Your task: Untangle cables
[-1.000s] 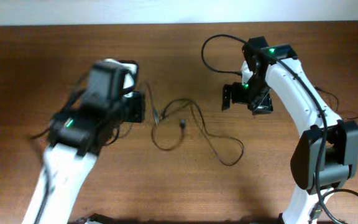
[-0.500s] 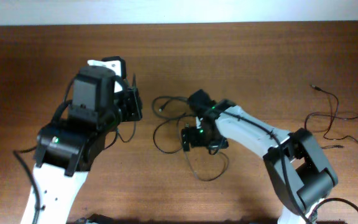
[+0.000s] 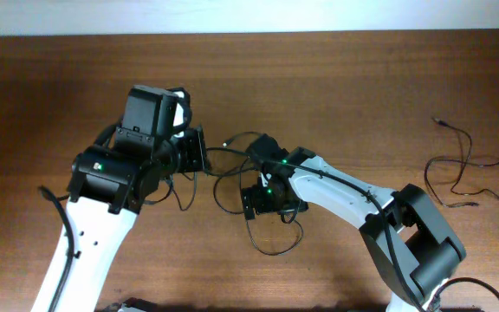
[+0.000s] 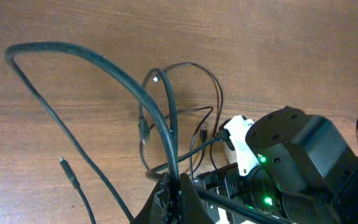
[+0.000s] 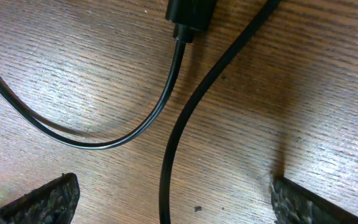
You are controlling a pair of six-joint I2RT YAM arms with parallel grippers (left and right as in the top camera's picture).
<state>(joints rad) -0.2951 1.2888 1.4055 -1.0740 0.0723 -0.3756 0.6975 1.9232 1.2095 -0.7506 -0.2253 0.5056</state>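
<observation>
The left pincer [image 4: 174,190] is clamped tight on a strand of the thin black cables [image 4: 164,127] and holds it arched above the brown wooden surface [image 3: 362,78], probably to draw it out of the tangle. The right pincer [image 5: 166,200] gapes wide and empty, low over two strands at the tangle's middle, likely ready to grab one. A lone cable [image 3: 466,169] lies well apart at the far right. No containers are visible.

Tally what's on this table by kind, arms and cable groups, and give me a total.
Robot arms: 2 (left arm, right arm)
Cable groups: 2 (tangled bunch in the middle, loose cable apart at the right; strands within each can't be counted)
Total: 4
</observation>
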